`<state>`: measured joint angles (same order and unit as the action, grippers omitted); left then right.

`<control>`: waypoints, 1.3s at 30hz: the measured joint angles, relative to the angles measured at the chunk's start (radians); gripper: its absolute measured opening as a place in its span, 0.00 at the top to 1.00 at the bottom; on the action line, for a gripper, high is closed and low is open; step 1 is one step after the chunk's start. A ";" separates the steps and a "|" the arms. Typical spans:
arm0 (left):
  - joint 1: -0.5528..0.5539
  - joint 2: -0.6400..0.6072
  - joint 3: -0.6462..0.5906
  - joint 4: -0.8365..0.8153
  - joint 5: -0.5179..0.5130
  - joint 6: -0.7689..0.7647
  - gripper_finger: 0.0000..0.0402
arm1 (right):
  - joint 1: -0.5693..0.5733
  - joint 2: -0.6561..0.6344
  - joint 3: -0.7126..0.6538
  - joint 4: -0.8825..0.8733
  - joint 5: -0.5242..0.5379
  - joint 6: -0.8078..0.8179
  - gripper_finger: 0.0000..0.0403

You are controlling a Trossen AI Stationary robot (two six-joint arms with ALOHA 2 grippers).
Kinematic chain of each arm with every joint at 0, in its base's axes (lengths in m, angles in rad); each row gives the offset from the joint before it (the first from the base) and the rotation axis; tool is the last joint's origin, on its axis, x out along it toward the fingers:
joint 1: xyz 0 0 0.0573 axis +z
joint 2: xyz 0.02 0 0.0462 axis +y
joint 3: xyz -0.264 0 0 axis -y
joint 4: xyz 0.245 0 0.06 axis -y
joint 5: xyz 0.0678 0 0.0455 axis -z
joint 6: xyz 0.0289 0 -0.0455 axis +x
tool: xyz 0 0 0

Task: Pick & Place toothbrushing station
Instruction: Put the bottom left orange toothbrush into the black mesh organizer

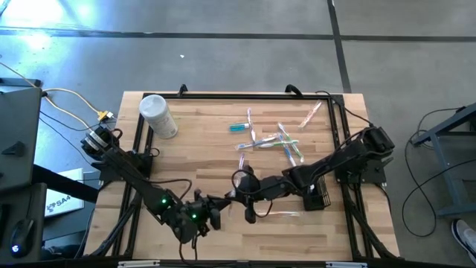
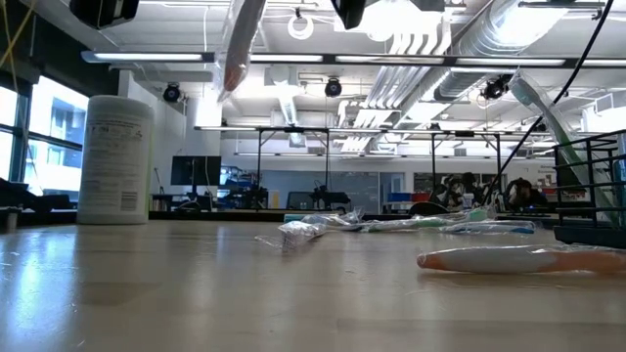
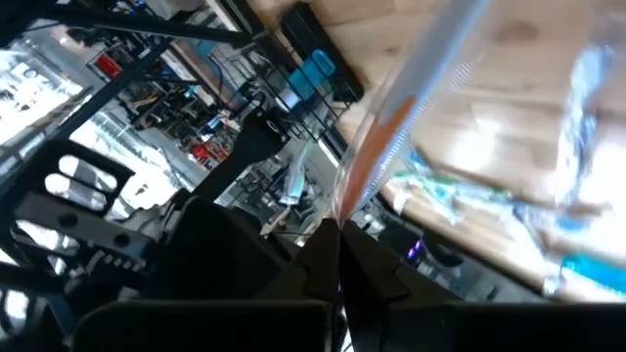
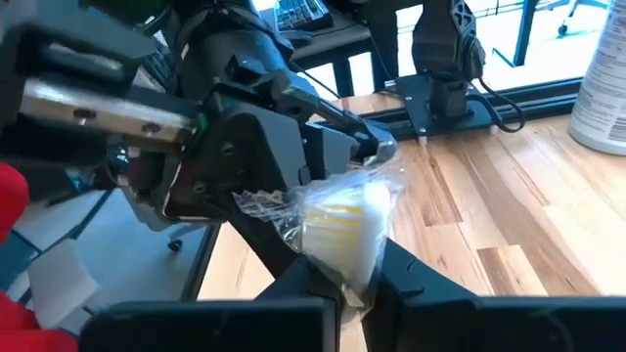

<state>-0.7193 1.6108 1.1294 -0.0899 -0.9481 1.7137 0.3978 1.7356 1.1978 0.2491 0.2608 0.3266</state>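
A wrapped toothbrush (image 3: 391,127) with an orange handle hangs in the air above the table's near middle, between my two grippers. My left gripper (image 3: 340,256) is shut on one end and my right gripper (image 4: 354,284) is shut on the other. In the high view the left gripper (image 1: 222,202) and the right gripper (image 1: 241,192) meet tip to tip. The black wire-mesh holder (image 1: 318,197) stands on the table beside the right arm. Several wrapped toothbrushes and a teal tube (image 1: 274,138) lie at the table's far middle, and another toothbrush (image 1: 281,214) lies flat near the front edge. My left gripper pinches the orange handle end (image 3: 342,213) of the wrapped toothbrush between its two shut fingers, and the brush runs on away from the fingertips. The brush is clear of the table and slanted (image 2: 235,54). My right gripper pinches the bristle end (image 4: 344,227) in its clear wrapper between its two fingers (image 4: 411,284). It comes roughly level from the table's right, facing the left gripper (image 4: 367,149). The crumpled wrapper bulges out around the fingertips.
A white cylindrical canister (image 1: 158,116) stands at the far left. A black frame rail (image 1: 338,126) runs along the table's sides and far edge. Bare wood lies at the middle left. A wrapped toothbrush (image 2: 518,259) lies close to the low camera.
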 joint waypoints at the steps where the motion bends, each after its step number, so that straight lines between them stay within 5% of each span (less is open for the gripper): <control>1: 0.001 -0.001 0.001 0.005 0.024 -0.019 1.00 | 0.005 -0.001 0.000 -0.011 0.017 -0.002 0.98; 8: 0.001 -0.008 0.001 0.031 0.056 -0.096 0.96 | 0.075 -0.057 -0.001 -0.110 0.164 -0.017 0.99; 18: 0.000 -0.013 -0.001 0.046 0.047 -0.104 0.66 | 0.274 -0.184 0.000 -0.390 0.491 0.160 0.99; 22: 0.019 -0.016 0.000 0.044 0.036 -0.171 0.59 | 0.380 -0.250 0.000 -0.559 0.539 0.246 0.99; 34: 0.170 -0.018 0.000 0.026 0.034 -0.537 0.57 | 0.641 -0.361 0.000 -0.702 0.661 0.360 0.99; 39: 0.244 -0.026 0.000 -0.057 0.139 -0.673 0.57 | 0.744 -0.395 0.000 -0.858 0.736 0.466 0.99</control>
<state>-0.4751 1.5847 1.1294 -0.1472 -0.8095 1.0409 1.1417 1.3404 1.1980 -0.6085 0.9966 0.7922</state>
